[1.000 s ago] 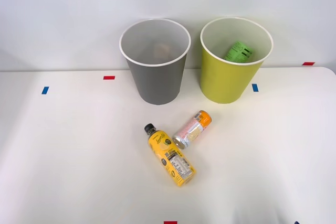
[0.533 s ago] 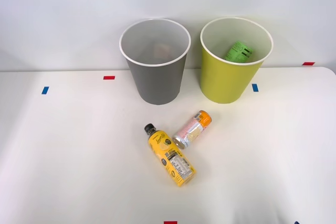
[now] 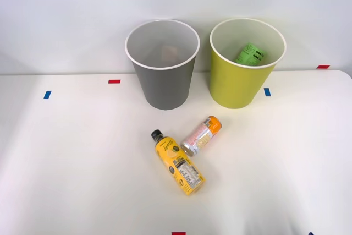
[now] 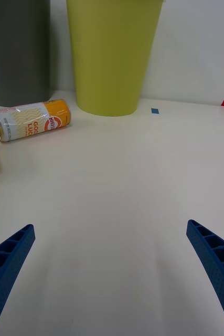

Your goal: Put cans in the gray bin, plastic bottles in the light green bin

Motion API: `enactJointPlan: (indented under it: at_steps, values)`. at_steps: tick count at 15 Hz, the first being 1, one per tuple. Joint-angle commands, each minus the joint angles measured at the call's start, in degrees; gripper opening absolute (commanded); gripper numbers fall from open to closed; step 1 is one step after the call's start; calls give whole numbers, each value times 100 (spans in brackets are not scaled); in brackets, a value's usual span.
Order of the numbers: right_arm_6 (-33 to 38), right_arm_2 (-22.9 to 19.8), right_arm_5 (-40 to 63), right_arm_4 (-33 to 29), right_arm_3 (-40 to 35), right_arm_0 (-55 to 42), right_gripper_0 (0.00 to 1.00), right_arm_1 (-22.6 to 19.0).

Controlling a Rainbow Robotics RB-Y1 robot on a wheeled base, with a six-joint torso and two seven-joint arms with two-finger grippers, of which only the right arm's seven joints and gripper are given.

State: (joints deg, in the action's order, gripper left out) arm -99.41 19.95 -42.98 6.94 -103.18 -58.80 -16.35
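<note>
Low over the white desk [image 4: 122, 210], the right gripper [image 4: 112, 278] points toward the bins with its jaws spread wide and nothing between them. Bare desk lies ahead. At the front view's centre the can [image 3: 202, 135] lies on its side, just beside the fallen yellow bottle [image 3: 179, 163]. Behind them stand the gray bin [image 3: 163, 83] and the light green bin [image 3: 235, 81], which holds the green bottle [image 3: 250, 54].
</note>
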Motion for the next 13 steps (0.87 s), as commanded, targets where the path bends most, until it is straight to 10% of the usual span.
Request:
enactJointPlan:
  at_steps: [1, 13]
  values:
    - [0, 0, 0, 0, 0, 0, 100, 0]
    - [0, 0, 0, 0, 0, 0, 100, 0]
